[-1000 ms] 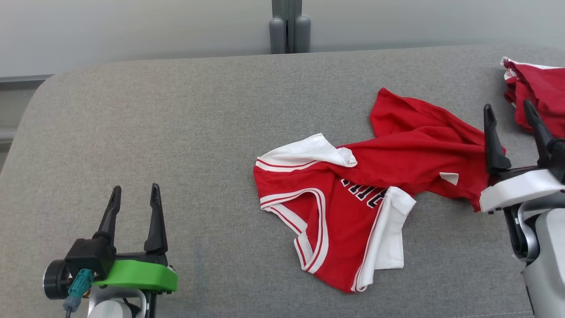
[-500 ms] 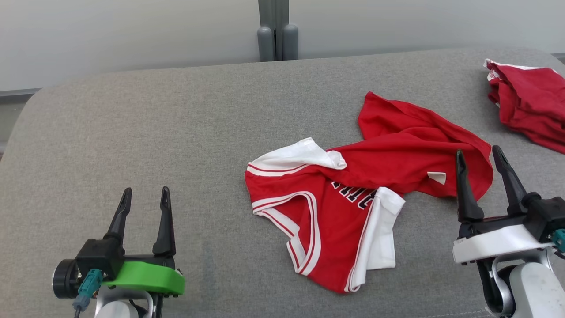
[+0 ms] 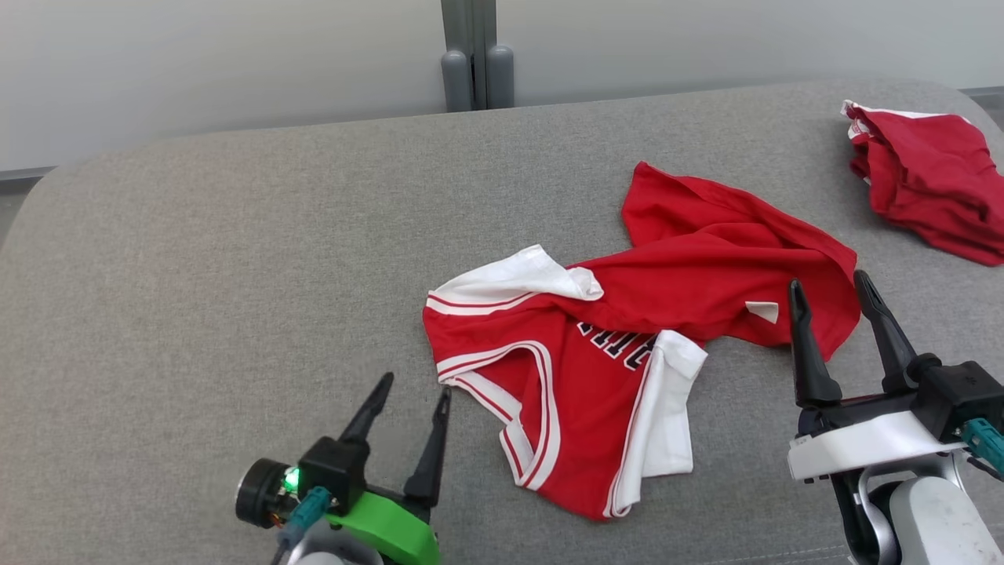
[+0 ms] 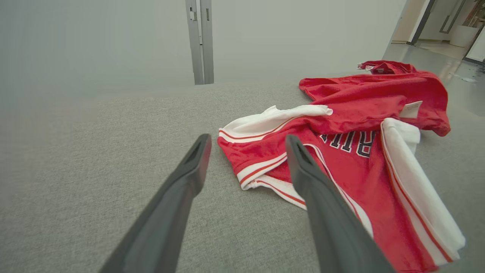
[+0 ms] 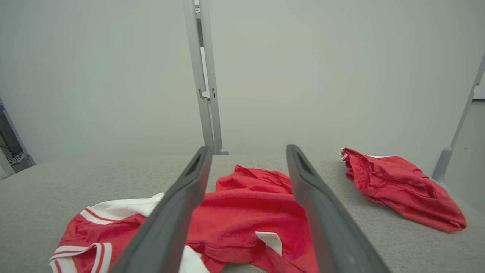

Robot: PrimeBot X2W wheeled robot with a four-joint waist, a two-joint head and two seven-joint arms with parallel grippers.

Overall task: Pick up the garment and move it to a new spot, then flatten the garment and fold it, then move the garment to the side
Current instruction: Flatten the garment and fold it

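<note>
Your left gripper (image 3: 416, 384) has slid in from far off to the left of the red jersey (image 3: 706, 290) and now sits just beside its left edge. Its two dark fingers are spread apart with nothing between them. One fingertip is right by the white and red stripes on the jersey's hem; you can't tell if it touches the cloth.

Your right gripper (image 3: 828, 279) has come closer too and is now at the jersey's right edge, near the little white tag (image 3: 762, 311). Its fingers are spread wide as well and hold nothing.

The jersey lies crumpled on the grey cushion (image 3: 235, 275), between your two grippers. Its near part shows white trim and some dark letters (image 3: 616, 345), partly hidden by a fold. Its far part is plain red and bunched up.

Farther back and to the right of the jersey, well apart from it, lies another red cloth (image 3: 925, 180), folded up. Behind the jersey, past the cushion's far edge, a grey post (image 3: 469, 63) stands against a pale wall (image 3: 196, 63).
</note>
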